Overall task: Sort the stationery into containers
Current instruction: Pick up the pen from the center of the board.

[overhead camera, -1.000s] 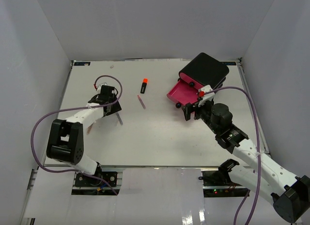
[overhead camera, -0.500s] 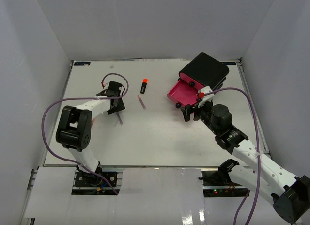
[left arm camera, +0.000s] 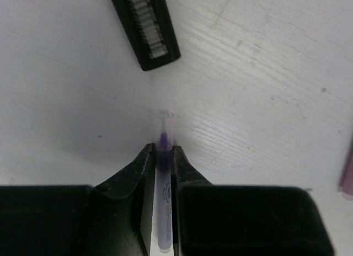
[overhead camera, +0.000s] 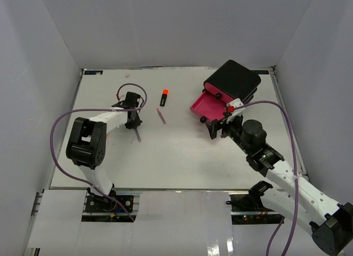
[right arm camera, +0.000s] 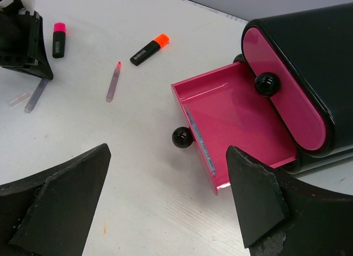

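Left tool (left arm camera: 162,152) clenched on a purple pen (left arm camera: 164,201); right tool (right arm camera: 160,201) gaping before the open pink drawer (right arm camera: 242,118).
I have the pen pinched down at the desk (left arm camera: 265,74), beside a black barrel (left arm camera: 144,24) whose label I cannot read. Through the right wrist I count two highlighters, orange cap (right arm camera: 161,41) and pink cap (right arm camera: 59,28), one pink pen (right arm camera: 113,82), and one pale pen (right arm camera: 199,143) lying in the drawer, which juts from the black box (right arm camera: 309,41) near the desk's far right corner.

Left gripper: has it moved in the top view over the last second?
Yes. The left gripper has shifted slightly right, toward the highlighter, which has not moved, and it has closed on the purple pen.
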Robot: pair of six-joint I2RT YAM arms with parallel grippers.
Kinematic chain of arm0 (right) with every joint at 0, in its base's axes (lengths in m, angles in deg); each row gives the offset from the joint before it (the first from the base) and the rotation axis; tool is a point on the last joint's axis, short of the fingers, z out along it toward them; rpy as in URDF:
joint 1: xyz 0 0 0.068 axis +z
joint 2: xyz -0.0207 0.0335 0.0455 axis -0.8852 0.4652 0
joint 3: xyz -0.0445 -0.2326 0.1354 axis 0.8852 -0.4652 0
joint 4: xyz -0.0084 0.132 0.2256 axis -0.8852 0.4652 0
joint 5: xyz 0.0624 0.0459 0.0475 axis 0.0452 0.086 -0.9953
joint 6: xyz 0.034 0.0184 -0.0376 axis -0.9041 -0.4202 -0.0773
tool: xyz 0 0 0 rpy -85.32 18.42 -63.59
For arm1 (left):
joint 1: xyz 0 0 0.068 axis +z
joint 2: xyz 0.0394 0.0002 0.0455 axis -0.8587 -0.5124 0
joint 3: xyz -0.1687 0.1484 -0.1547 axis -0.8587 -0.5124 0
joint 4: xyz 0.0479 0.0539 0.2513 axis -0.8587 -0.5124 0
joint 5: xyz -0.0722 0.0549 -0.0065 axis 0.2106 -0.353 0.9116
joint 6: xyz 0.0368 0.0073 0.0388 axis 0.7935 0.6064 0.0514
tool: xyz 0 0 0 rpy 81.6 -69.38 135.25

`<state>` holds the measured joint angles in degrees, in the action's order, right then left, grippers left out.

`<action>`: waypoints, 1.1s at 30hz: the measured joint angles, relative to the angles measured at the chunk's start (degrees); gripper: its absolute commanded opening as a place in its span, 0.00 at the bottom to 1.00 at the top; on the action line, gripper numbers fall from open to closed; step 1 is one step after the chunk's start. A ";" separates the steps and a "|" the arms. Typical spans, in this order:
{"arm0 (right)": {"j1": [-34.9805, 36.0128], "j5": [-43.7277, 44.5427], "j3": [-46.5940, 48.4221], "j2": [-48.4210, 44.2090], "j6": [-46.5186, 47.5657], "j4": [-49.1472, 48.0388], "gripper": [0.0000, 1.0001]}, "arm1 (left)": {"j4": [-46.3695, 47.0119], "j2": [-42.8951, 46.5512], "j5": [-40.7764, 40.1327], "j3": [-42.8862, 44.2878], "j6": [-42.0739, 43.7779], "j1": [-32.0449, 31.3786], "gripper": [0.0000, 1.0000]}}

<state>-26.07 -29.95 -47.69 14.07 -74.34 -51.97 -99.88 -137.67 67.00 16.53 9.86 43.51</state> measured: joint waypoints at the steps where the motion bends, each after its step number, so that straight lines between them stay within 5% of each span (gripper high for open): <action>1: 0.00 -0.11 0.02 -0.02 0.00 0.02 0.92 | 0.04 0.09 0.44 0.04 -0.20 -0.17 0.15; 6: 0.00 -3.17 0.17 0.15 -0.44 1.40 0.93 | 1.36 2.78 7.06 -0.17 -1.86 -3.17 0.15; 16: -0.09 -18.93 6.14 6.10 -6.27 4.57 1.00 | 18.60 23.47 20.35 -4.92 -6.21 -11.93 0.16; 33: 1.16 -31.67 10.47 19.89 -23.80 -4.04 0.82 | 42.77 31.21 25.97 -17.59 -11.91 -22.53 0.17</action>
<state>-24.91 -61.62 -37.22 33.96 -98.14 -56.02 -57.11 -106.46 92.96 -1.07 -2.05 20.98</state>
